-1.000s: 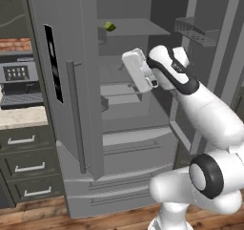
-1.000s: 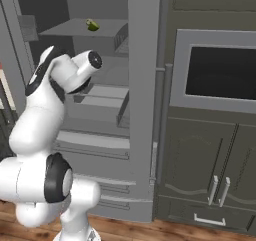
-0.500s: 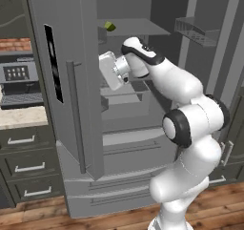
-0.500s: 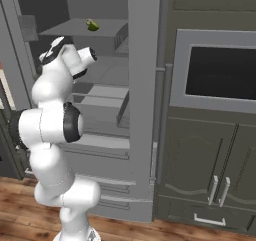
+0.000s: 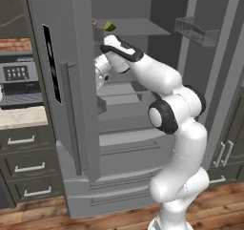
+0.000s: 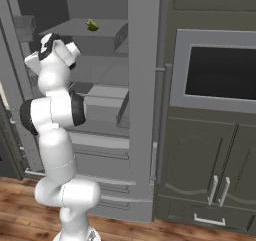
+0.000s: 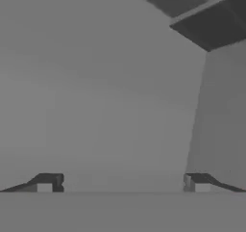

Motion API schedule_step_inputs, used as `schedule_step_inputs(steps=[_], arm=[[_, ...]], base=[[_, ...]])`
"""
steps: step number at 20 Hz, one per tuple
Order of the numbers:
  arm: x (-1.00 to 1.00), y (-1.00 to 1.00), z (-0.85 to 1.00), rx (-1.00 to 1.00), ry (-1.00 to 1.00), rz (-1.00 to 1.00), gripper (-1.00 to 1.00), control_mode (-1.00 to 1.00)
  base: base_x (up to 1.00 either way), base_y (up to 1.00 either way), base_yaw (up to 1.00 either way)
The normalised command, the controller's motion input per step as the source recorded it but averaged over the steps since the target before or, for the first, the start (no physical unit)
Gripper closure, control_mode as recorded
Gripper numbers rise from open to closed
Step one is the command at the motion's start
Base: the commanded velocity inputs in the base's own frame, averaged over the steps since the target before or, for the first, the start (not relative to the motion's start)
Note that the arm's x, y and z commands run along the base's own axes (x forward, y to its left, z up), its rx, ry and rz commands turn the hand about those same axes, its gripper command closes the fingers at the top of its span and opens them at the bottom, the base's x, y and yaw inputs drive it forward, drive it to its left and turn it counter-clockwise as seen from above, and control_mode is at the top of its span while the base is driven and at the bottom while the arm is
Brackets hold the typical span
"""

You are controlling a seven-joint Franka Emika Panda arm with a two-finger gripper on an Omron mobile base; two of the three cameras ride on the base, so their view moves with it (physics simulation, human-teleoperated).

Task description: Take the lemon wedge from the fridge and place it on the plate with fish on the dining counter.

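Observation:
The fridge (image 5: 76, 129) stands with its doors open. The lemon wedge (image 5: 109, 26) (image 6: 92, 26), small and yellow-green, lies on the upper shelf inside. My gripper (image 5: 101, 70) is inside the fridge, below and a little left of the wedge, close behind the edge of the left door. In the hand view the gripper (image 7: 122, 184) is open, its fingertips (image 7: 48, 183) far apart with nothing between them, facing a bare grey inner wall. The plate with fish and the dining counter are out of view.
A wire door bin (image 5: 198, 31) hangs on the open right door. Inner drawers (image 5: 124, 98) sit below my hand. A coffee machine (image 5: 16, 81) stands on a small beige countertop (image 5: 19, 117) over drawers at left. A built-in oven (image 6: 220, 80) and dark cabinets (image 6: 210, 180) are at right.
My arm has swung left and deeper into the fridge, and the hand now sits near the left door's edge. The lemon wedge has not moved.

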Motion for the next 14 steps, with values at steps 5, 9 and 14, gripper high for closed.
schedule_step_inputs(steps=[5, 9, 14], arm=[[-0.46, 1.0, -0.32, 0.05, -0.56, 0.06, -1.0, -1.0], [-0.52, 1.0, -0.44, 0.18, -0.66, 0.0, -1.0, -1.0], [-0.09, 0.54, -0.22, 0.23, -0.34, 0.0, -1.0, -1.0]], base=[[0.0, 0.0, 0.0], [0.0, 0.0, 0.0], [0.0, 0.0, 0.0]])
